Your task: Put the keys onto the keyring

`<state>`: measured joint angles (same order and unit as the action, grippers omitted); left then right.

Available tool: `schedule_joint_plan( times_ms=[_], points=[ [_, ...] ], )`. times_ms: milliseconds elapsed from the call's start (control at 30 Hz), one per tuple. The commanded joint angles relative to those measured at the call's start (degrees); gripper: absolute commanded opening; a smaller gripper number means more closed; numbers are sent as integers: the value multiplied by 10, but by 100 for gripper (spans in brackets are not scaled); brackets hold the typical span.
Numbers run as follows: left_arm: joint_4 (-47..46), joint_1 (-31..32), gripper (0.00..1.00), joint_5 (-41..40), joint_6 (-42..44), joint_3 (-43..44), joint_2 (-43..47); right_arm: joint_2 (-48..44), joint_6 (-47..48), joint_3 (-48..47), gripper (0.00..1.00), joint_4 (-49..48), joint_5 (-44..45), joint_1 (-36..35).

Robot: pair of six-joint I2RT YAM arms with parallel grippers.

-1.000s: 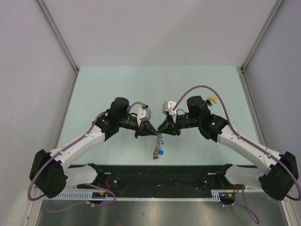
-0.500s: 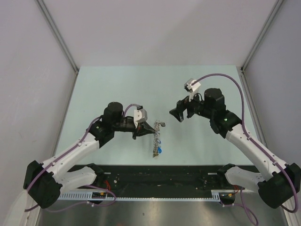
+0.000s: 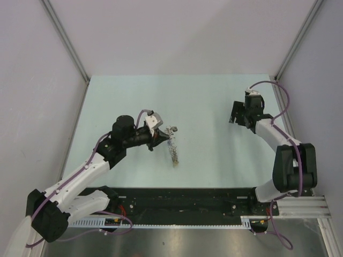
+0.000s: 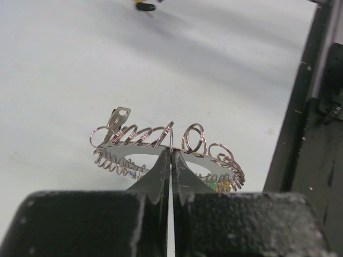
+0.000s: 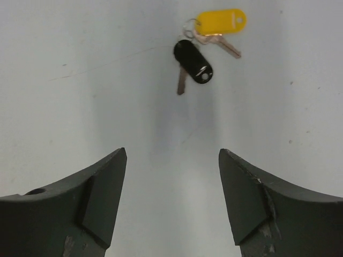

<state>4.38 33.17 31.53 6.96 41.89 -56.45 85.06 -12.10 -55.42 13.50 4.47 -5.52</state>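
Note:
The keyring (image 4: 136,136), a flat metal ring strung with many small silver split rings and coloured tags, is pinched on edge by my left gripper (image 4: 171,152), which is shut on it. In the top view the keyring (image 3: 173,148) hangs from the left gripper (image 3: 162,138) clear of the table, left of centre. My right gripper (image 5: 172,152) is open and empty over the table. The black-tagged key (image 5: 193,60) and the yellow-tagged key (image 5: 221,21) lie together just beyond its fingertips. In the top view the right gripper (image 3: 235,113) is at the back right and hides the keys.
The pale green table (image 3: 203,96) is walled by grey panels on three sides. A black rail (image 3: 182,201) runs along the near edge by the arm bases. The keys also show as a small yellow and black speck at the top of the left wrist view (image 4: 144,5).
My right gripper has let go at the ring and swung to the back right, over the loose keys. My left gripper has drawn back left, still holding the keyring.

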Motion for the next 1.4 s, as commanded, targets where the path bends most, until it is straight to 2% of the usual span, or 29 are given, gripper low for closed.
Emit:
schedule_joint_plan(
  times_ms=[0, 333, 567, 700, 1033, 1100, 1367],
  points=[
    [-20, -9, 0, -59, -19, 10, 20, 65, -21, -25, 72, -87, 26, 36],
    [6, -10, 0, -102, 2, 19, 17, 240, 51, -159, 65, -74, 4, 42],
    [10, -11, 0, -104, 4, 20, 16, 295, 72, -205, 62, -26, 17, 42],
    [10, -12, 1, -104, 6, 20, 17, 307, 83, -208, 54, -12, 19, 38],
    [12, -12, 0, -110, 8, 21, 32, 305, 112, -206, 20, 69, 40, -1],
    [12, -12, 0, -113, 9, 21, 34, 294, 112, -197, 17, 94, 36, -18],
    [11, -12, 0, -121, 9, 18, 56, 224, 74, -113, 17, 149, -14, -127]
  ],
)
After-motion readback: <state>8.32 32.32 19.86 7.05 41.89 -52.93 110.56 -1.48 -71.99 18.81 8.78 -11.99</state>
